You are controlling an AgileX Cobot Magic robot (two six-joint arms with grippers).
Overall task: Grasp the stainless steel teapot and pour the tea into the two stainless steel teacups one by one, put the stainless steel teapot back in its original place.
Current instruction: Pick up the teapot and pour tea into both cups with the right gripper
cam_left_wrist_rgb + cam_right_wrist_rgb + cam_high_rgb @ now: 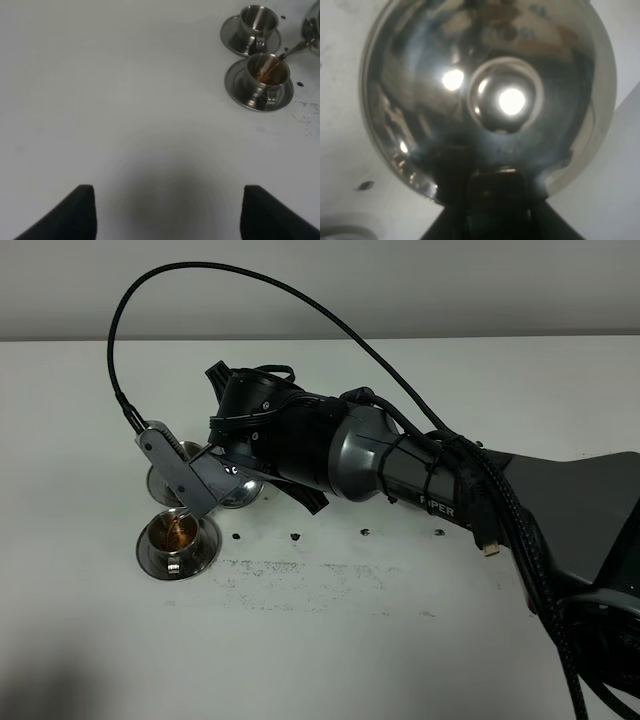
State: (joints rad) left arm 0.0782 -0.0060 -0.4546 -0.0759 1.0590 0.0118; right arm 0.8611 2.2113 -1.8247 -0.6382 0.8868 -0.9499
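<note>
One small shiny steel teacup [257,91] on its saucer [234,85] takes brown tea [266,76] from the tilted round stainless steel teapot [425,115], pinched by the right gripper [496,187]. The second teacup [258,20] stands just beside. Left gripper [167,215] jaws are spread over bare white table [400,640], well apart from both cups.

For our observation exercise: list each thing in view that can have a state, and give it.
Shiny rounded stainless steel teapot: lid on, tilted, pouring.
Small steel teacup receiving the pour: upright, partly filled.
Other small steel teacup: upright, empty.
Left hand: open, empty.
Right hand: shut on the teapot.
</note>
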